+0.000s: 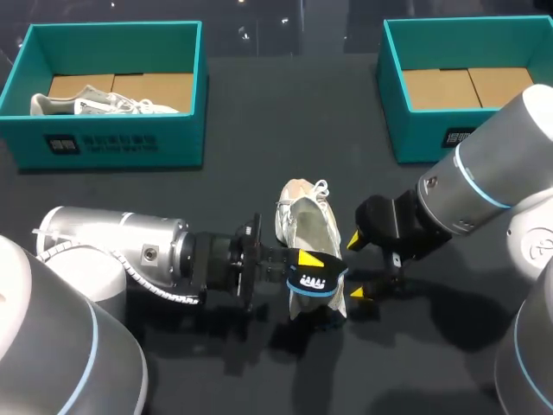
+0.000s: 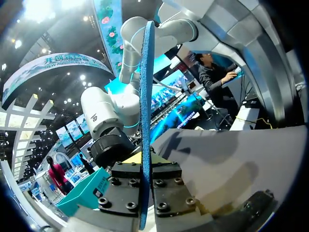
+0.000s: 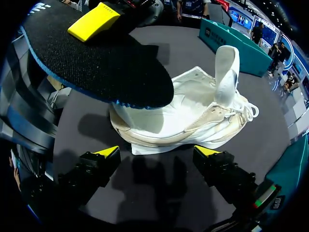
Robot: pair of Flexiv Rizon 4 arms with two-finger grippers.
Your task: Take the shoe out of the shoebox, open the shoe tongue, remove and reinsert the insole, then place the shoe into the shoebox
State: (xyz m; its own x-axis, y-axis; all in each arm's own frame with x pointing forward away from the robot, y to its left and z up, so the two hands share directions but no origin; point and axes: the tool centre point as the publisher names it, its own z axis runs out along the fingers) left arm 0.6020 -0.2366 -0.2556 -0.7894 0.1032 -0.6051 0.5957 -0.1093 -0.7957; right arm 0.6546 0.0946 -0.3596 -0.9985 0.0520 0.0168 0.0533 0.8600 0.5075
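A white shoe (image 1: 304,223) lies on the dark table with its tongue (image 3: 227,72) standing up. My left gripper (image 1: 314,270) is shut on a black insole (image 1: 320,284) with a blue edge and holds it over the shoe's heel. In the left wrist view the insole (image 2: 146,116) shows edge-on, clamped between the fingers of the left gripper (image 2: 145,162). My right gripper (image 1: 356,266) stands open just right of the shoe, holding nothing. In the right wrist view the shoe (image 3: 193,116) lies ahead of the right gripper (image 3: 158,152), with the insole (image 3: 96,58) hanging above its heel.
A teal shoebox (image 1: 112,143) at the back left holds a second white shoe (image 1: 95,105). Another teal shoebox (image 1: 423,130) stands at the back right with only its cardboard floor showing.
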